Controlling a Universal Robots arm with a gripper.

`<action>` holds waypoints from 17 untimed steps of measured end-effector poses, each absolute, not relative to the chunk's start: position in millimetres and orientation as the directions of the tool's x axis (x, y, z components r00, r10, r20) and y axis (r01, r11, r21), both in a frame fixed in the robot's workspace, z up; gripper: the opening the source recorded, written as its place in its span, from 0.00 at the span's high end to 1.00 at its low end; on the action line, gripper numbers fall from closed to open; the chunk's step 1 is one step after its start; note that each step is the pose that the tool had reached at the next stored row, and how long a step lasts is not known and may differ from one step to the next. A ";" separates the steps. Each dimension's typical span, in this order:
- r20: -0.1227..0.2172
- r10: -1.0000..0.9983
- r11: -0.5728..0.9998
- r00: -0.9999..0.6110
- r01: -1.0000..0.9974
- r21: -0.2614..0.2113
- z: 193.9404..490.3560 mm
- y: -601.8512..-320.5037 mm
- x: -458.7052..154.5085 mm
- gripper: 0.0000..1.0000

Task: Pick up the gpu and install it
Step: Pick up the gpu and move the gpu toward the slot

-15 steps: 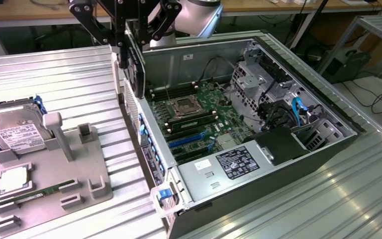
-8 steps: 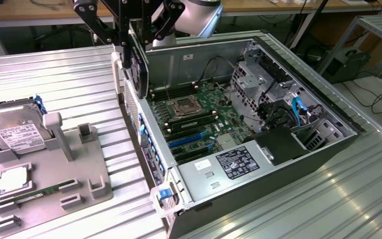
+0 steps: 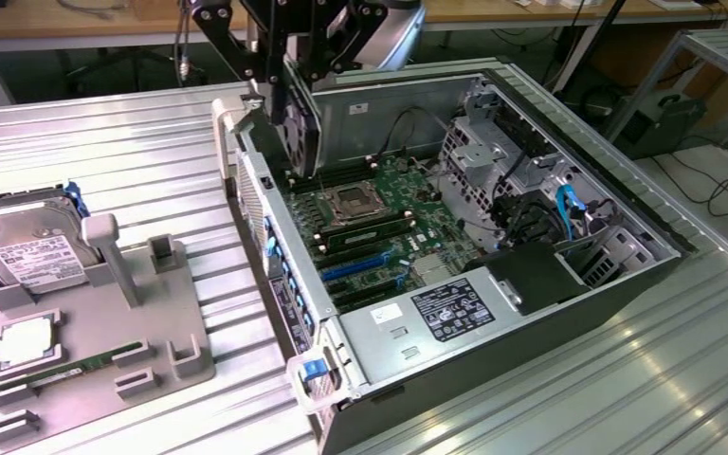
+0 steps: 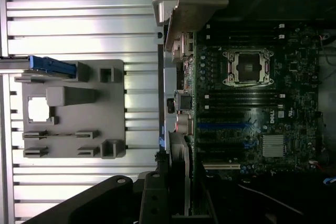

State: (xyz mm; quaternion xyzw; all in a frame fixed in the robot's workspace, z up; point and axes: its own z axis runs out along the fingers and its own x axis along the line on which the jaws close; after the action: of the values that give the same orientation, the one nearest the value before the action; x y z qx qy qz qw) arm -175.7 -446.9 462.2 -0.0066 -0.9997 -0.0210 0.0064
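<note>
Nearest, at the exterior view's left, the grey plastic parts holder (image 3: 174, 322) sits on the ribbed metal counter (image 3: 124, 152). Beside it, the open black computer case (image 3: 529, 379) shows its green motherboard (image 3: 396, 223). The blue expansion slots (image 3: 357, 267) lie bare, so we judge the seating not yet done. Farthest, the tool (image 3: 299, 76) is clamped on the flat black gpu card (image 3: 300, 128), which hangs on edge above the case's far left corner, close to its rear wall. Pickup is done. We see open room over the board, while blue cables (image 3: 568, 210) and a silver drive cage (image 3: 478, 142) crowd the right.

gpu (image 3: 299, 133) upright above open case
</note>
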 end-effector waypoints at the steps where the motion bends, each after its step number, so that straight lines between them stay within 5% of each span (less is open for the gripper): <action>1: 0.013 0.013 0.999 -1.000 0.013 0.042 462.2 -446.9 -172.2 0.73; 17: 0.013 0.013 0.999 -1.000 0.013 0.042 460.0 -446.9 -91.4 0.73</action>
State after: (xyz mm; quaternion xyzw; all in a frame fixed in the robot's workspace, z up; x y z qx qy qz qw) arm -91.4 -446.9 460.0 -0.0066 -0.9997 -0.0210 0.0063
